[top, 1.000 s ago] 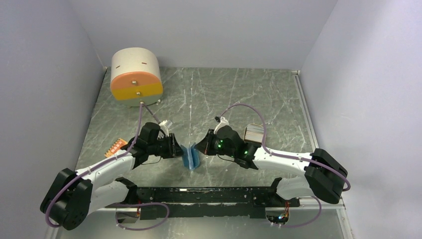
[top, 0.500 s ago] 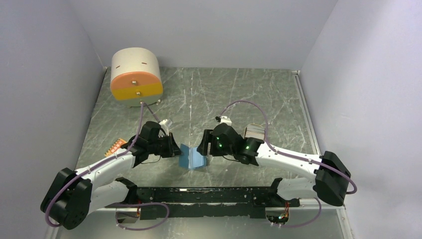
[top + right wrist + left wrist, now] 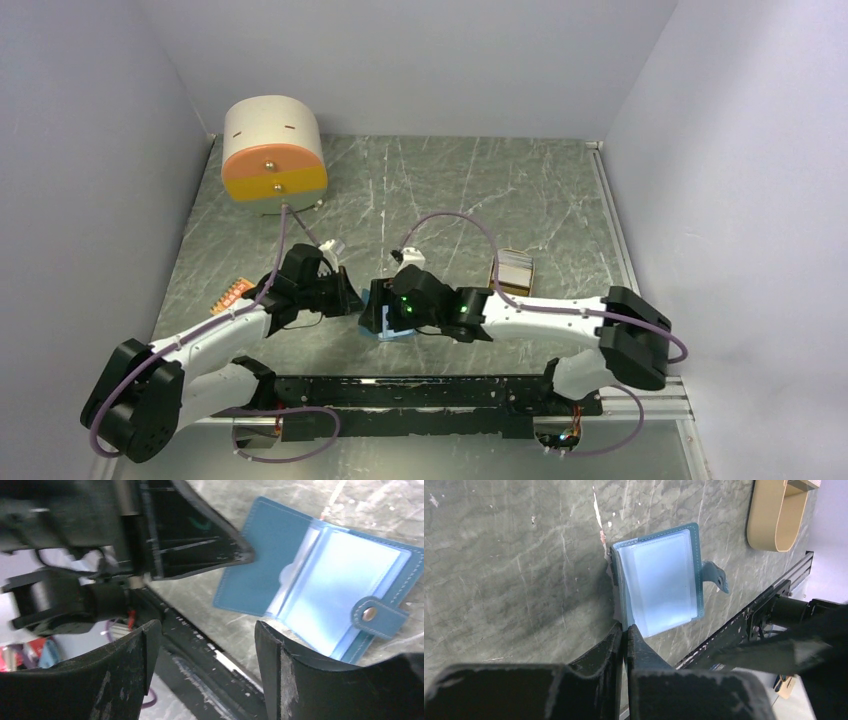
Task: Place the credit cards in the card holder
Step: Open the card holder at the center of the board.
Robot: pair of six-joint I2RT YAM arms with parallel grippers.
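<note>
The card holder (image 3: 659,580), a blue wallet, lies open on the table with its light blue inside up and its snap tab (image 3: 372,615) to one side. My left gripper (image 3: 625,627) is shut on the edge of its left cover. From above, my right gripper (image 3: 385,312) hovers over the card holder (image 3: 372,325) and hides most of it. In its own view the right gripper (image 3: 205,635) stands open with nothing between its fingers, and the card holder (image 3: 320,580) lies just beyond. One orange spiral notebook (image 3: 233,292) lies flat at the table's left.
A tan tray (image 3: 513,268) holding a whitish stack sits behind the right arm; its rim (image 3: 774,515) also shows in the left wrist view. A round cream and orange drawer box (image 3: 272,155) stands at the back left. A black rail (image 3: 420,390) runs along the near edge.
The right gripper opened and slid left over the card holder. The card holder went from standing half folded to lying spread open. The left gripper shut on its cover.
</note>
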